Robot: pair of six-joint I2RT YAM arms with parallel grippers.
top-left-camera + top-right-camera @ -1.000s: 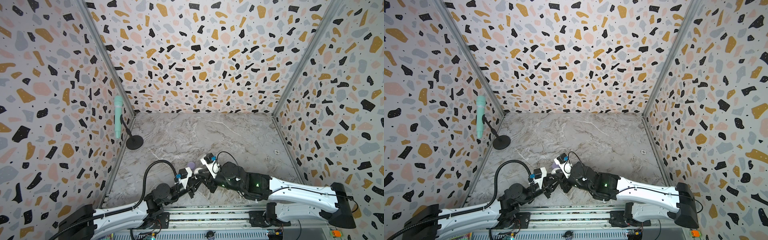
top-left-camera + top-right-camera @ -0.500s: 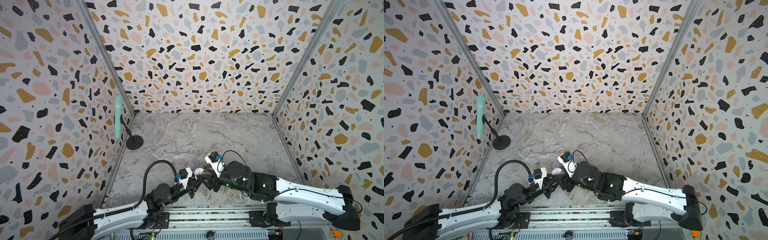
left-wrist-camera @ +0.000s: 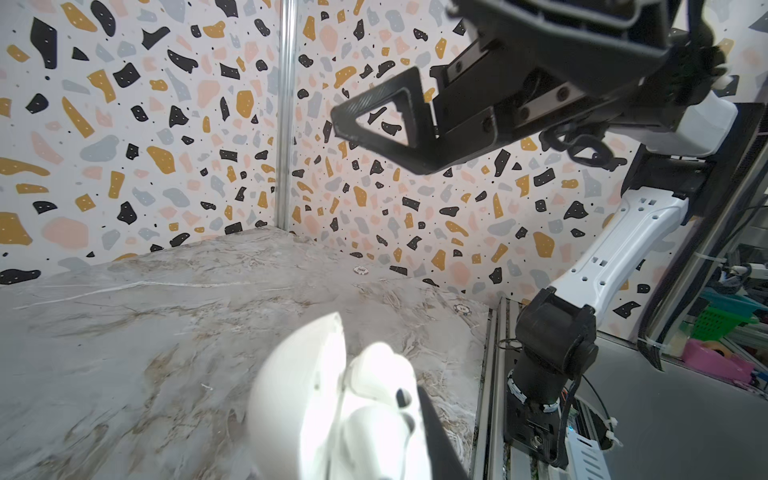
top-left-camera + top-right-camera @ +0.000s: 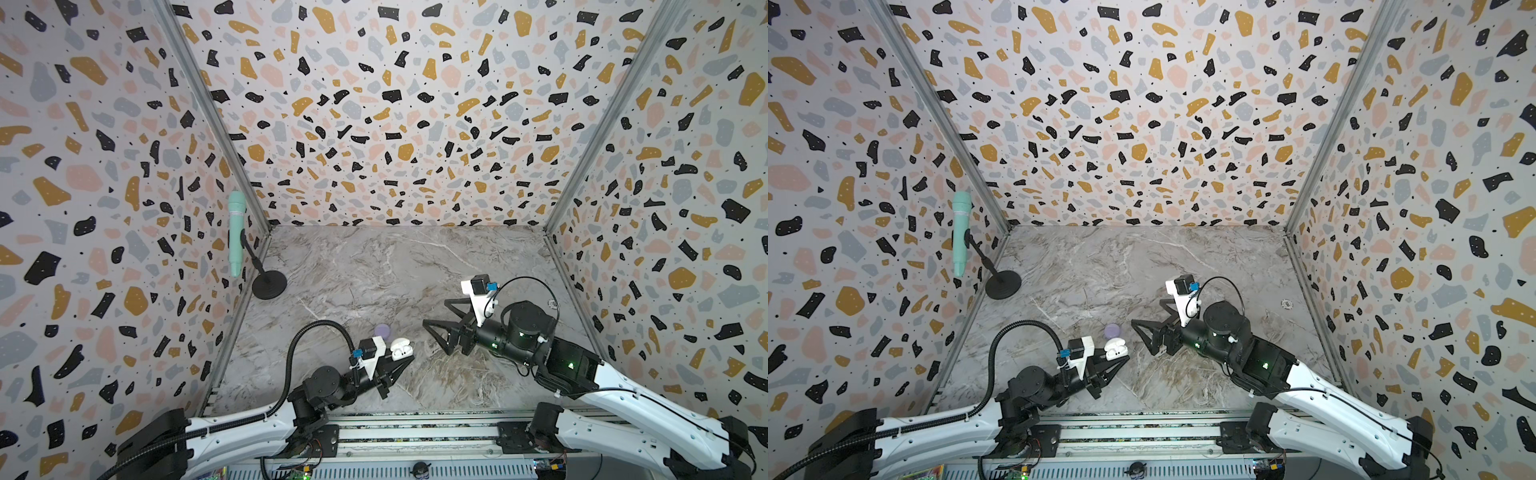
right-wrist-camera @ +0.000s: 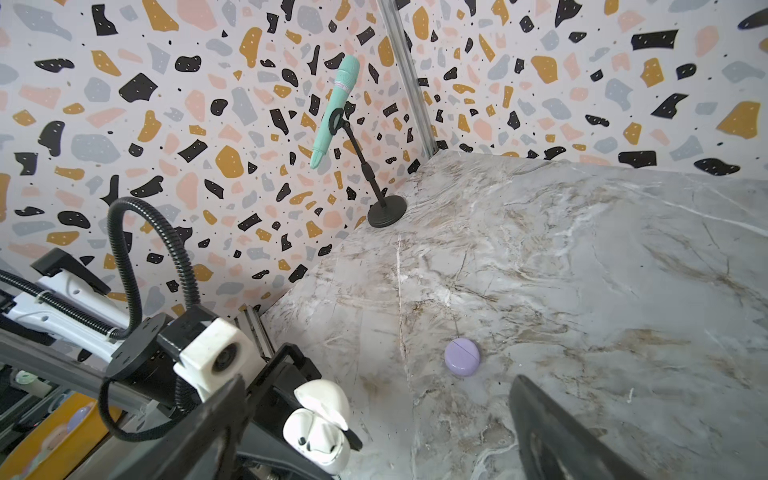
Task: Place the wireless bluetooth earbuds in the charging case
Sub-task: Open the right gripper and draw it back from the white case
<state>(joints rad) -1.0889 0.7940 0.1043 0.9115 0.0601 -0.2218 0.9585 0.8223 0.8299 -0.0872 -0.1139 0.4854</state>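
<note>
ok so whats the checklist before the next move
1. Left end effector shut on the white case: ok.
2. White earbuds in the white case's wells: ok in the right wrist view; fully seated: cannot tell.
3. White case lid closed: not ok, it stands open.
4. Right end effector open, empty and apart from the white case: ok.
5. Lavender case lying shut on the table, apart from both end effectors: ok.
6. What the lavender case holds: cannot tell.
</note>
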